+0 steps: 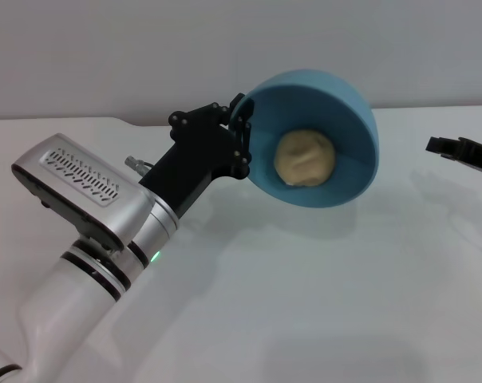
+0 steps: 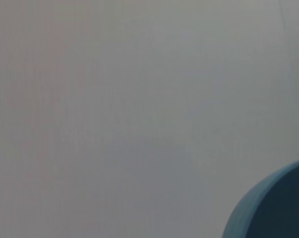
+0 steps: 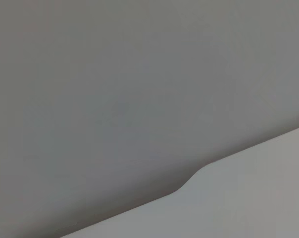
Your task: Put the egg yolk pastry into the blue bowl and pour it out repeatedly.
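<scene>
At the bowl's left rim, we see the left gripper [image 1: 242,136] clamped on the blue bowl [image 1: 349,112], holding it tipped steeply above the white table [image 1: 321,303]. Inside rests the egg yolk pastry [image 1: 304,158]. Well to the right, the right gripper [image 1: 447,146] sits parked; we cannot tell its finger state.

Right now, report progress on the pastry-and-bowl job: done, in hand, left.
Done: the lumpy pale tan egg yolk pastry sits inside the round light blue bowl.

In hand: the left gripper clamps the bowl's rim, holding it raised above the white table and tipped steeply on its side.

Left: the pastry has not dropped out. The right gripper waits at the table's right edge.
</scene>
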